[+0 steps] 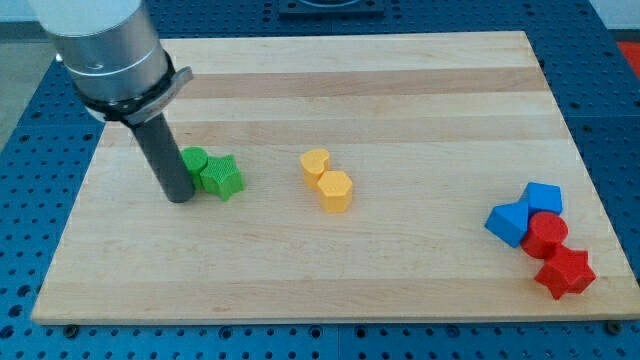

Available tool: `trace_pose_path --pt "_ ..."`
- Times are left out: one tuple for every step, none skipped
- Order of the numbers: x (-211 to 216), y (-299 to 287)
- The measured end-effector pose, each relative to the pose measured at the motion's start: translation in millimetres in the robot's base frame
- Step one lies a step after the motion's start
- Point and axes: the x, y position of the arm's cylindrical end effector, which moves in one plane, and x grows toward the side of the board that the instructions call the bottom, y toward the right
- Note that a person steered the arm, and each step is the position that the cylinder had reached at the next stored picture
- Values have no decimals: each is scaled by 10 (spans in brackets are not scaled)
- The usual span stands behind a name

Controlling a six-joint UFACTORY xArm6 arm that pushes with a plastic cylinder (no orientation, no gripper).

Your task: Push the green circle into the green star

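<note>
The green circle (194, 160) sits on the wooden board at the view's left and touches the green star (221, 178), which lies just to its lower right. My tip (181, 196) rests on the board right beside both, at the left of the green star and just below the green circle. The dark rod hides part of the circle's left side.
A yellow heart (315, 164) and a yellow hexagon (335, 190) touch each other near the board's middle. At the view's lower right a blue triangle (507, 222), a blue block (544, 199), a red circle (547, 235) and a red star (565, 272) cluster near the board's edge (590, 180).
</note>
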Motion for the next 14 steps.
trace_pose_path --pt "-50 389" --pt "-50 401" --pt "-1 188" --pt "142 -185" --pt "176 -310" --pt "-44 -536" --pt "-76 -545" --pt "-352 -545" --pt "-352 -545" --pt "-352 -319" --pt "-352 179" --pt "-352 654" --pt "-353 728" --pt "-336 728"
